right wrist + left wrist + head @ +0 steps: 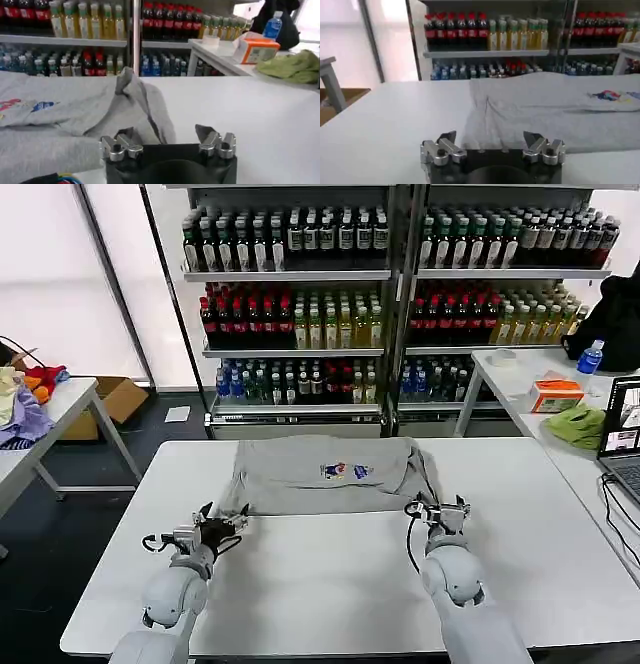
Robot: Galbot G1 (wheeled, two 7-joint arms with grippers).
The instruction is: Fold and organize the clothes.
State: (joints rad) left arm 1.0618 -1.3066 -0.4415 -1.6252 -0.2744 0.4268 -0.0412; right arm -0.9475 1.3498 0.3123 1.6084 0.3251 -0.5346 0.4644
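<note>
You've got one grey shirt (pixel 325 476) lying flat across the far half of the white counter (pixel 330 584), chest print up, already doubled into a band with a bunched ridge at its right end. The left gripper (pixel 222 524) sits at the shirt's near left corner and the right gripper (pixel 443 512) at the near right corner, both low with jaws spread and pinching nothing. That pairing (one per corner) reads as set up to lift the near hem together for the next fold.
</note>
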